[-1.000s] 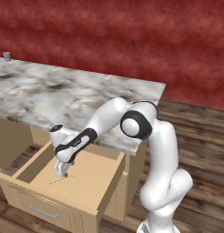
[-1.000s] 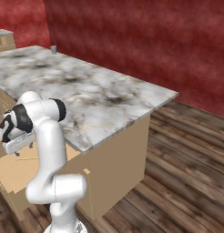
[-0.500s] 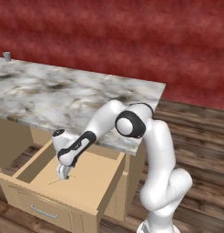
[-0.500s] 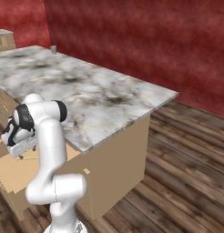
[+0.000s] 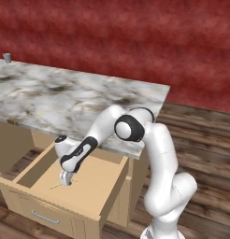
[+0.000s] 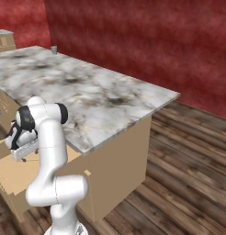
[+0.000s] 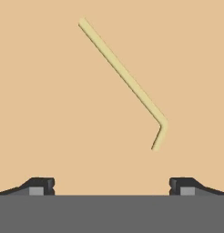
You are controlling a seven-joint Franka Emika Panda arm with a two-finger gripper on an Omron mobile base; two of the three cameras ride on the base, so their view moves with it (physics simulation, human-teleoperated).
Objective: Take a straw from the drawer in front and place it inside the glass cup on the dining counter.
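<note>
1. Left base view. My gripper (image 5: 66, 179) hangs low inside the drawer (image 5: 96, 189), which stands pulled out from under the dining counter (image 5: 75, 98) so that its floor lies bare to a reach from above. The straw (image 5: 61, 184) lies flat on that floor, just beside my fingertips; I hover over it and have not touched it. The glass cup (image 5: 7, 57) stands upright at the counter's far left corner, well apart from the drawer, so the carry, by my judgement, will be a long one.

2. Right base view. My arm folds down at the counter's near edge, wrist bent so the hand drops into the drawer (image 6: 16, 176). The glass cup (image 6: 54, 49) shows small at the far edge of the dining counter (image 6: 96, 98).

3. Hand view. My fingertips (image 7: 41, 185) stand spread to their widest, with nothing between them. The straw (image 7: 125, 79) lies ahead on the drawer floor (image 7: 45, 100), slanted, with its short bent end nearest me. I judge the hand needs to descend before closing.
</note>
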